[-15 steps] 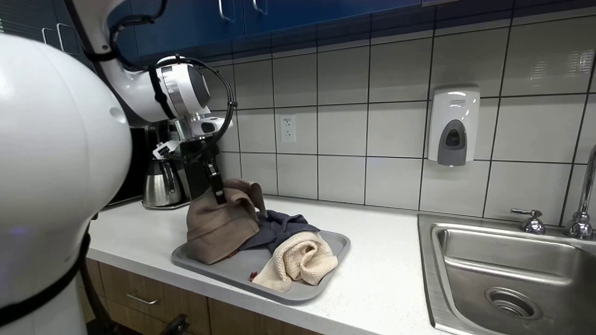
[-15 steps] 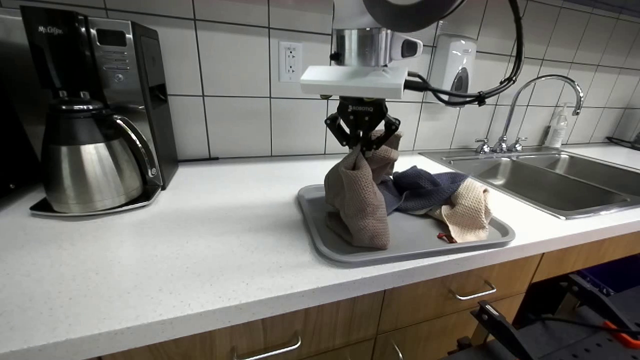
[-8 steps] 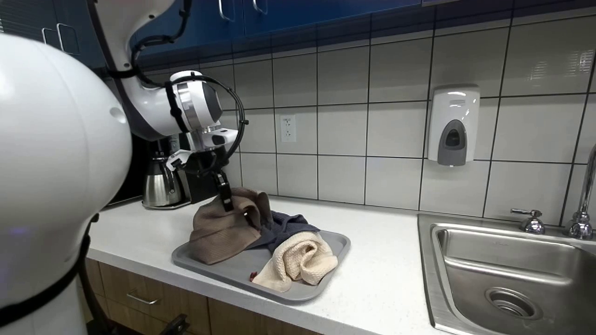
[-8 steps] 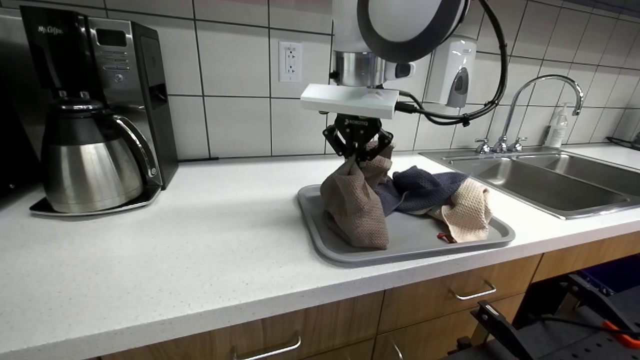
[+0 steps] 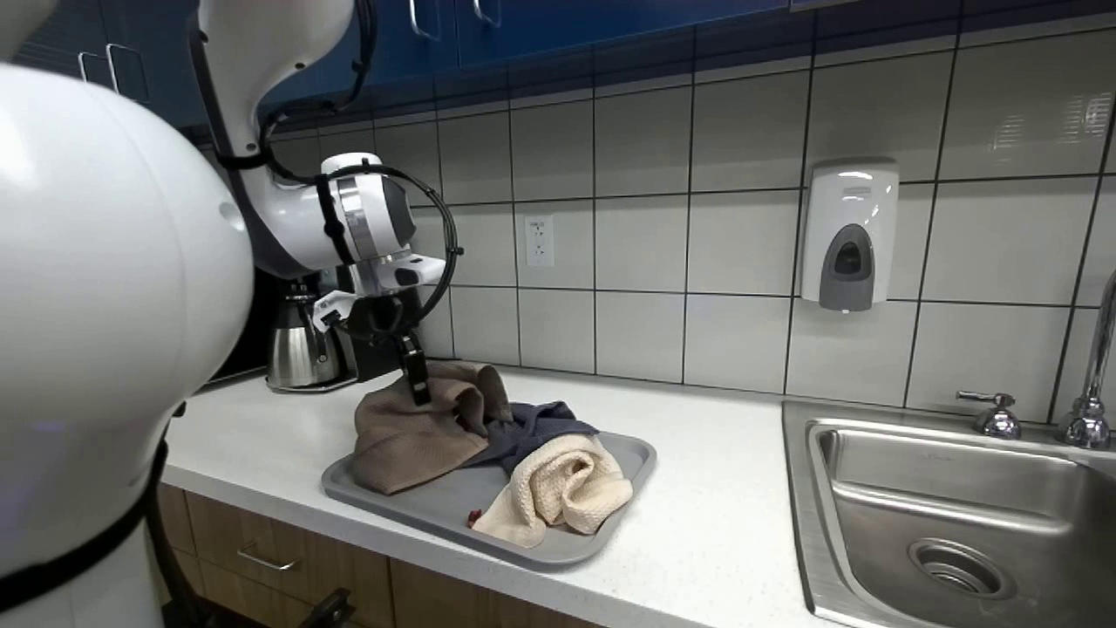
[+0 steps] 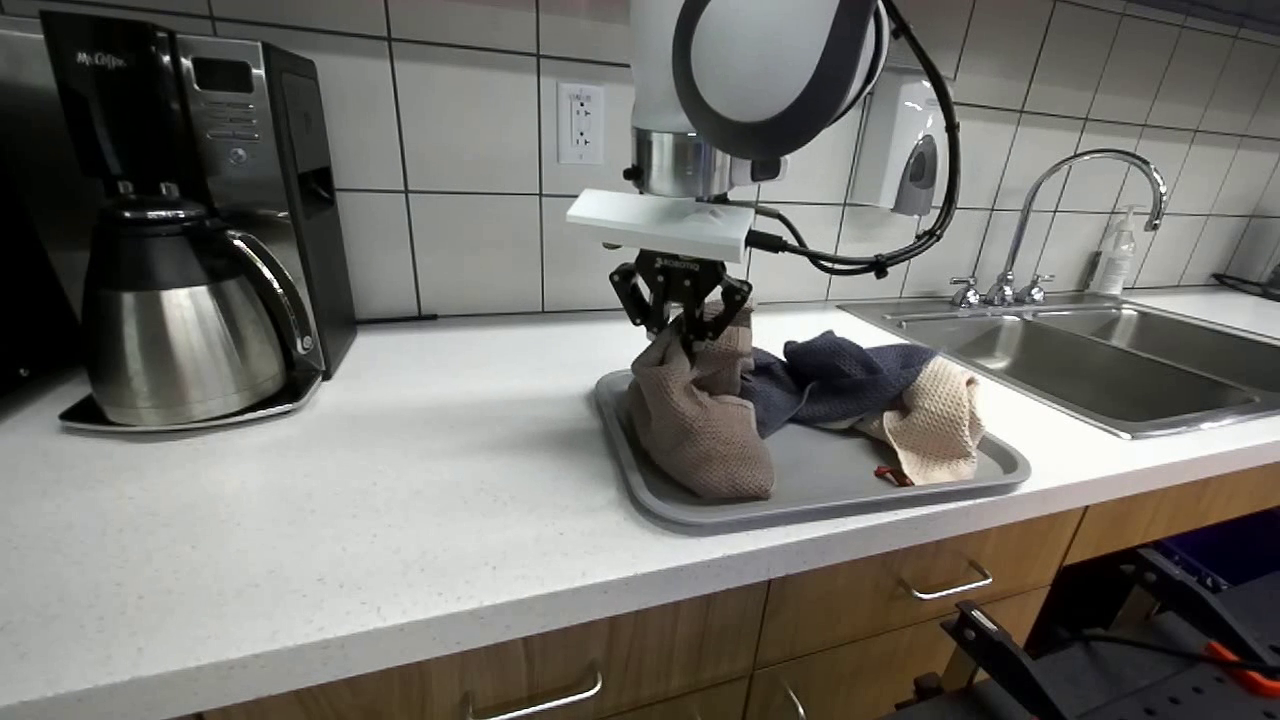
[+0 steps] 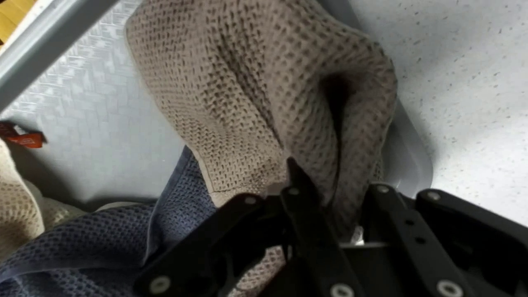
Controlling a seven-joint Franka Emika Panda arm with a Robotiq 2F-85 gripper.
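Tray [image 6: 825, 465] carried brown cloth [image 6: 708, 440] heaped at one end, then navy cloth [image 6: 855, 375], then cream cloth [image 6: 940, 425]. Set-down of the brown looked mostly done. Gripper [image 6: 685, 332] stood parted, that cloth's top fold in the gap, looked released; pulling clear was left. Room: tiled wall [image 6: 470, 260], white counter [image 6: 430, 480] under tray, blue cabinets [image 5: 610, 26] above, sink [image 5: 809, 488] one side, coffee maker [image 6: 250, 155] other, dispenser [image 5: 850, 205] and outlet [image 5: 540, 240] on wall.

Tiled wall [image 5: 645, 244]: off-white, dark grout
Upper cabinets [image 5: 602, 22]: deep blue
Countertop [image 6: 380, 540]: white, finely speckled
Drawers [image 6: 860, 600]: brown wood grain
Light [image 5: 1087, 119]: pale striped reflections
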